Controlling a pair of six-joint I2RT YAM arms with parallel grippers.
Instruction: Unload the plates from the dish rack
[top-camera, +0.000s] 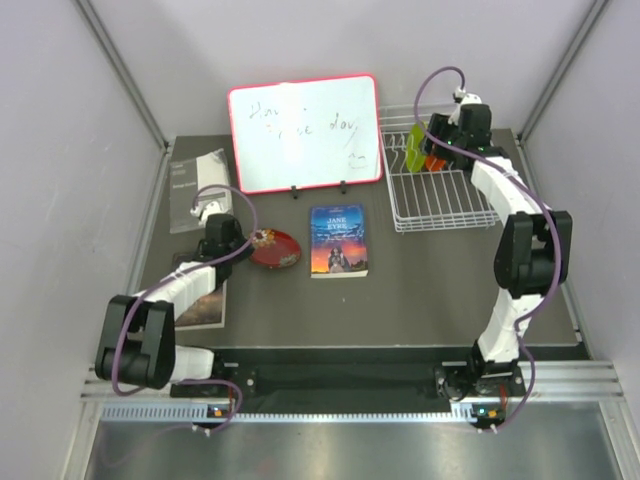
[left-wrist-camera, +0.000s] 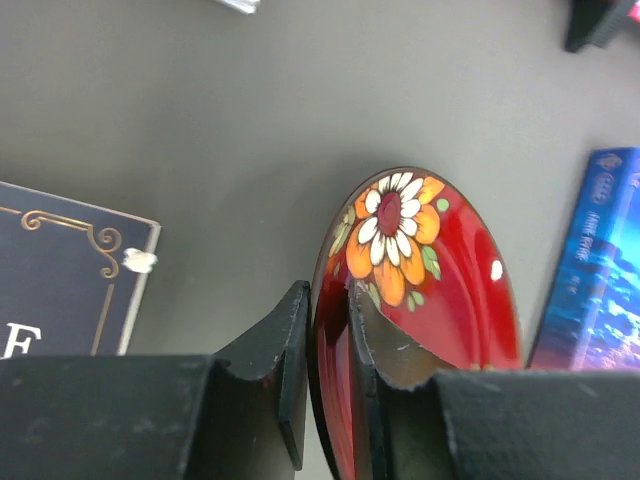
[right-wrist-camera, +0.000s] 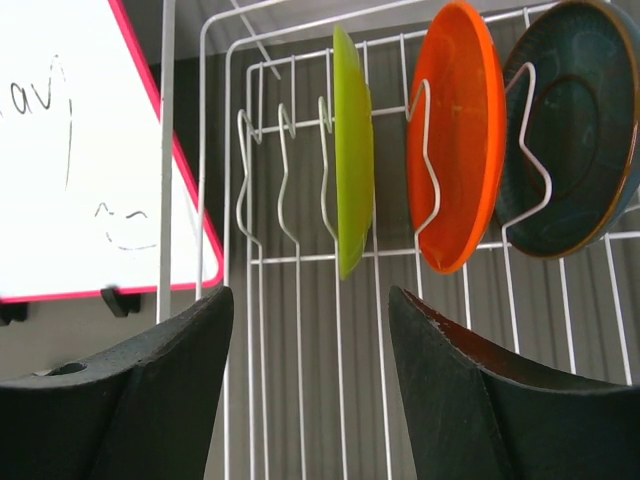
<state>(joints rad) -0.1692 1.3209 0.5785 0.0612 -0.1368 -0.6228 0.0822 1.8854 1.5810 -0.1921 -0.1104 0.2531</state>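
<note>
The dark red plate (top-camera: 275, 247) is out of the dish rack (top-camera: 440, 205) and appears to rest on the counter (top-camera: 420, 280), left of centre in the top view, just beside a paperback (top-camera: 338, 240). The left fingers (left-wrist-camera: 285, 350) straddle its near rim, one on each side; whether they pinch it or stand just clear I cannot tell.

Three plates are left standing on edge between the tines at the upper right: lime green plate (right-wrist-camera: 352, 150), orange plate (right-wrist-camera: 455, 140) and dark teal plate (right-wrist-camera: 570, 130). The right fingers (right-wrist-camera: 190, 340) are spread apart and empty, facing the lime green one. By my reckoning, one of four is unloaded.
</note>
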